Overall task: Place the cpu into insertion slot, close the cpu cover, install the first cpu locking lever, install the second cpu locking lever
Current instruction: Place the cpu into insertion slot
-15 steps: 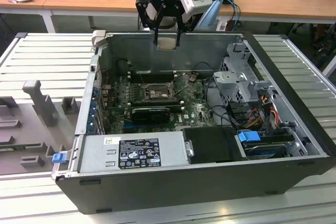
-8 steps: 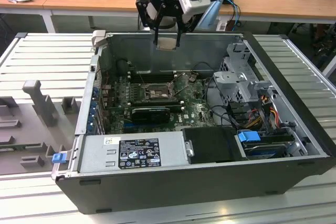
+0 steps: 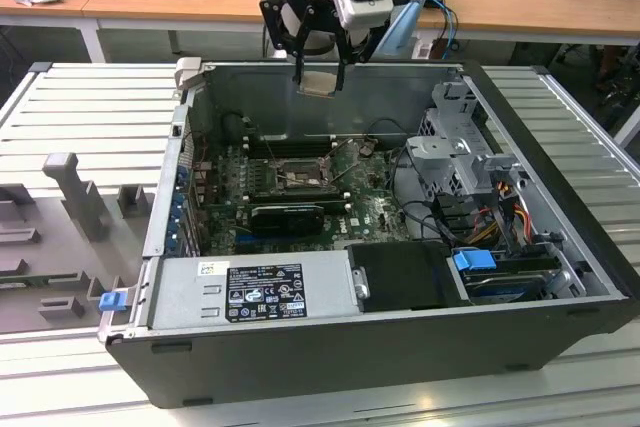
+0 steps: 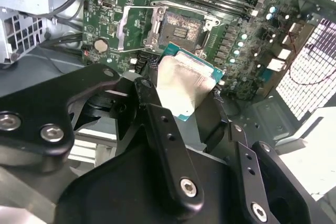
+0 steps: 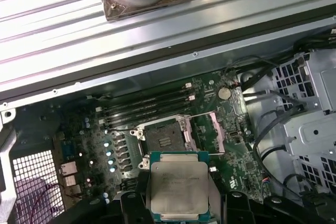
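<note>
My tool [image 3: 320, 78] is clamped on the cpu [image 5: 177, 187] by two opposite edges, holding it flat above the open case [image 3: 330, 352], well clear of the motherboard [image 5: 242, 167]. The insertion slot [image 5: 164, 140] lies bare, with the cpu cover [image 5: 209, 131] swung up beside it. I judge that squaring the chip over the slot, level and without sideways drag, matters most.

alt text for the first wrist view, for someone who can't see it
The gripper holds the cpu, silver face showing, over an open computer case. Beyond it on the green motherboard lies the empty socket, with the cpu cover swung open beside it.
</note>
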Robot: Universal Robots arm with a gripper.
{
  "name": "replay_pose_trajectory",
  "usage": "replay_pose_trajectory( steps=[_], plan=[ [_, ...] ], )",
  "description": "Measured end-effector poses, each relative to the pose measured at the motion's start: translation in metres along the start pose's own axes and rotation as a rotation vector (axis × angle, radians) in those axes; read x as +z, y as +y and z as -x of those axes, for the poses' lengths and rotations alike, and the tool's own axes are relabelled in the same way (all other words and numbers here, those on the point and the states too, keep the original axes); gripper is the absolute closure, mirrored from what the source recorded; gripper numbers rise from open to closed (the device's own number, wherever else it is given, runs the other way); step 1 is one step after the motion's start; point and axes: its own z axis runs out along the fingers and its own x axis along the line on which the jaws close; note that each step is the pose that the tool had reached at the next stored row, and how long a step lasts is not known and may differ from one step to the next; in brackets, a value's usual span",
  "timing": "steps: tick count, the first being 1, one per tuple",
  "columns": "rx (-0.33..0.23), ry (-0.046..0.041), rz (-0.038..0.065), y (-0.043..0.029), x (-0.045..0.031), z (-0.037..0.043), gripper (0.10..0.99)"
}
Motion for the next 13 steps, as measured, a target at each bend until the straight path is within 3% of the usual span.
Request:
replay_pose_trajectory(
  steps=[13],
  plan=[
    [0.157, -0.0141, 0.003, 0.0000, 0.0001, 0.0000, 0.557]
  ],
)
